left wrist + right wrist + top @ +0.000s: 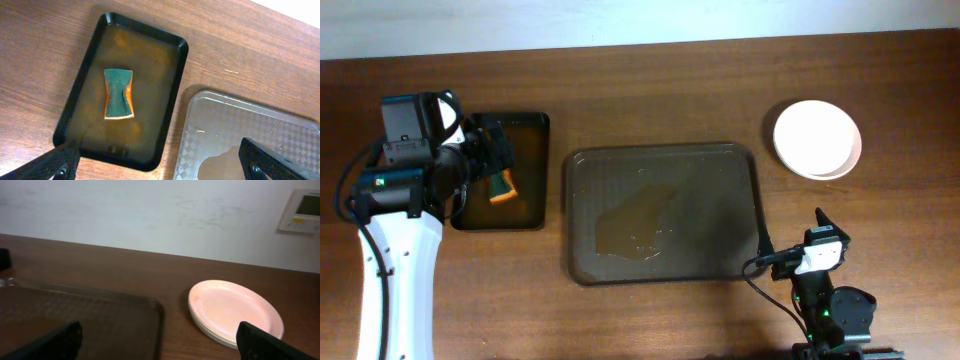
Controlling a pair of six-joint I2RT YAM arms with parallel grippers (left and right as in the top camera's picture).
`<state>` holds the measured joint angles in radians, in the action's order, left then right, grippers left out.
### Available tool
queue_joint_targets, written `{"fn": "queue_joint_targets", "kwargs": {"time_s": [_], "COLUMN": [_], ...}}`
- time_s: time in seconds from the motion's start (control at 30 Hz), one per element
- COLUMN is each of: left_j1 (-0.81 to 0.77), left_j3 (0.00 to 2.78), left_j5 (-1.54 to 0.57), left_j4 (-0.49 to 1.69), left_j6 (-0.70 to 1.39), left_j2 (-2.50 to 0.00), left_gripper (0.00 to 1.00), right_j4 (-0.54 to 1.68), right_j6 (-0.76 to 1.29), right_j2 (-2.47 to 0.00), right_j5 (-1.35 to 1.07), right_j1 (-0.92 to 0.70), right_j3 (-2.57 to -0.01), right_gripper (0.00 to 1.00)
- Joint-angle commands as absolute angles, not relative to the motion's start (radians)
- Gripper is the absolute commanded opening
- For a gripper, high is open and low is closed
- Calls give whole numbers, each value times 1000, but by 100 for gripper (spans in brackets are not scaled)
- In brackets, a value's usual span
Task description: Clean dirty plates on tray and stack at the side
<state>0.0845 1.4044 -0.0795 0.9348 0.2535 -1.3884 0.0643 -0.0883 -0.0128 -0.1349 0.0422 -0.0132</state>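
I see my left tool [159, 152] and right tool [160, 330] both spread open and empty, plates [817, 139] stacked on the surface [650, 90] right of the wet tray [720, 170], and a sponge [118, 93] in the black tray [74, 111].

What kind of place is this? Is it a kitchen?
Probably a robot test room, not a real kitchen: a wooden table, a wall panel, and a sponge with stacked plates.

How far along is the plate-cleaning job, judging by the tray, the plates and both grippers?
Looks done: the plates sit stacked on the table beside the brown tray, which holds only a puddle. In hand: nothing. The left gripper is open above the sponge lying in the black tray, and the right gripper is open and empty. Left: seemingly nothing.
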Motion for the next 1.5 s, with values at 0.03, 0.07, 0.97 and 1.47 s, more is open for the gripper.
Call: {"fn": "queue_joint_targets", "kwargs": {"time_s": [0.03,0.07,0.97,1.47], "left_j1": [81,81,81,66], "left_j3": [1403,1403,1376,587], "left_j5": [-90,-90,-4,-84], "left_j4": [934,934,1098,543], "left_j6": [245,245,237,22], "left_j2": [-1392,-1392,-1391,-667], "left_gripper": [100,100,100,100], "right_j4": [70,70,68,68], "right_j6": [-97,-97,-97,-97], "right_j2": [-3,-3,-3,-3], "right_j5": [-119,-120,-120,-119], "right_j1": [55,55,55,55], "right_j3": [-6,-6,-6,-6], "right_gripper": [99,98,98,98]}}
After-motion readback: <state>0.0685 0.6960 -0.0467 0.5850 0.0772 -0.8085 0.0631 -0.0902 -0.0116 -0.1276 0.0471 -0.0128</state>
